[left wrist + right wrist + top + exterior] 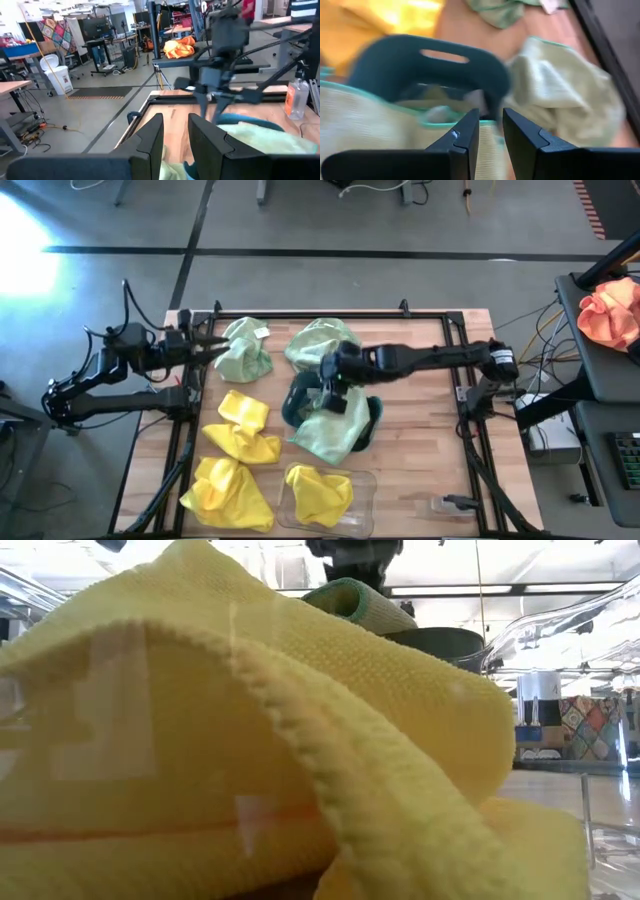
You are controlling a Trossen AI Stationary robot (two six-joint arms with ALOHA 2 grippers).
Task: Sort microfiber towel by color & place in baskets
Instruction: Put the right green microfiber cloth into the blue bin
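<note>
Yellow cloth (pixel 250 740) fills the table-level view, pressed against the clear basket (pixel 362 515) that holds it; only the overhead view shows the whole table. From above, a pale green towel (pixel 335 432) is draped over the dark teal basket (pixel 296 402), with the right gripper (pixel 335 380) just above it, fingers nearly together and likely holding something. At the table's left edge, the left gripper (pixel 212 346) rests beside another green towel (pixel 245 352), its fingers narrowly parted. Three yellow towels (pixel 240 442) lie loose nearby.

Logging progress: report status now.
Right gripper nearly closed above dark teal plastic basket, pale green microfiber towel draped over it. Left gripper open, idle at far-left edge. Nothing in the way.
</note>
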